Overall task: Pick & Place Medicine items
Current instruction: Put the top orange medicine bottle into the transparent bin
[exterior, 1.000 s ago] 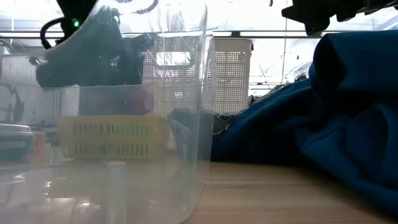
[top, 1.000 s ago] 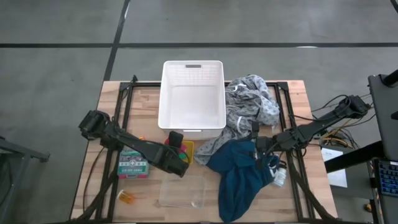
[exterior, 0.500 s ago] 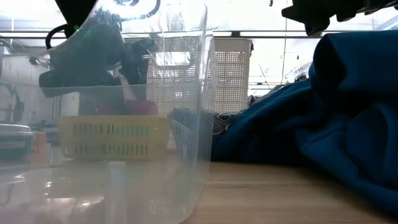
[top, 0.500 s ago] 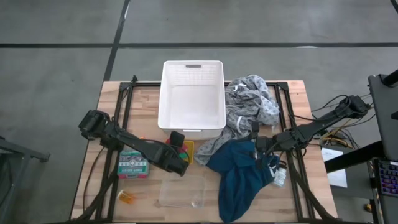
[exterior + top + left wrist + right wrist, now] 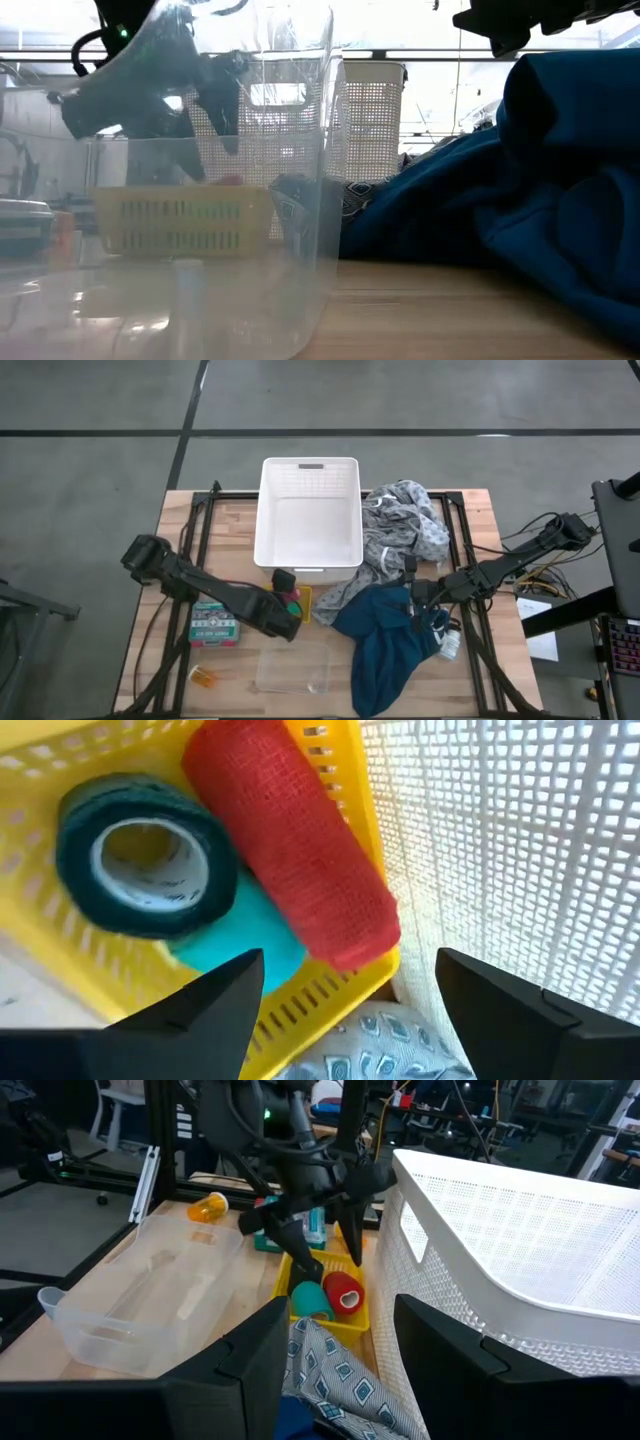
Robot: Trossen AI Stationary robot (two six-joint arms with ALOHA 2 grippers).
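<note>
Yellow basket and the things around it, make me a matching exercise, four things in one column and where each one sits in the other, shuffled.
Things
1. red roll
2. dark green roll
3. orange pill bottle
4. clear plastic tub

Places
A. on the bare wood near the table's front left corner
B. in the yellow basket, on the side nearest the white basket
C. in front of the yellow basket, empty
D. in the yellow basket, beside the red roll

Pairs: 1-B, 2-D, 3-A, 4-C

The left pincer hangs low at mid-bench, fingers spread wide and holding nothing. The right pincer waits on the right side, fingers parted and empty.
</note>
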